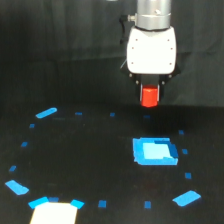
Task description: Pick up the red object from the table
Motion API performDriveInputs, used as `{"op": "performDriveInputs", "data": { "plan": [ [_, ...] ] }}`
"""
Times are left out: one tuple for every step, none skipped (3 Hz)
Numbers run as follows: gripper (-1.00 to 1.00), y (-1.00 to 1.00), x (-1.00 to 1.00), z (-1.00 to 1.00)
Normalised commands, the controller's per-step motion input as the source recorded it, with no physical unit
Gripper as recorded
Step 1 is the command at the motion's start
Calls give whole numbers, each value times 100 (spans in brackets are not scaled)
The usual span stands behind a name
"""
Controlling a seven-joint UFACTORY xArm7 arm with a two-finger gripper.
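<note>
The gripper [150,91] hangs above the table [90,150] with its jaws clenched on the red object [149,96], which juts straight down from them.

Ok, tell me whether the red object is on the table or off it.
Off it. The red object hangs between the gripper fingers, clearly above the black table with dark space below it.

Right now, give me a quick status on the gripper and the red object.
Gripper shut on red object. Object lifted clear above table. Nothing in the way.
</note>
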Motion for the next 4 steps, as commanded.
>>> {"op": "performDriveInputs", "data": {
  "plan": [
    [-100,-19,-7,100],
    [-100,-24,-55,100],
    [-100,9,-36,9],
    [-100,17,31,20]
  ]
}}
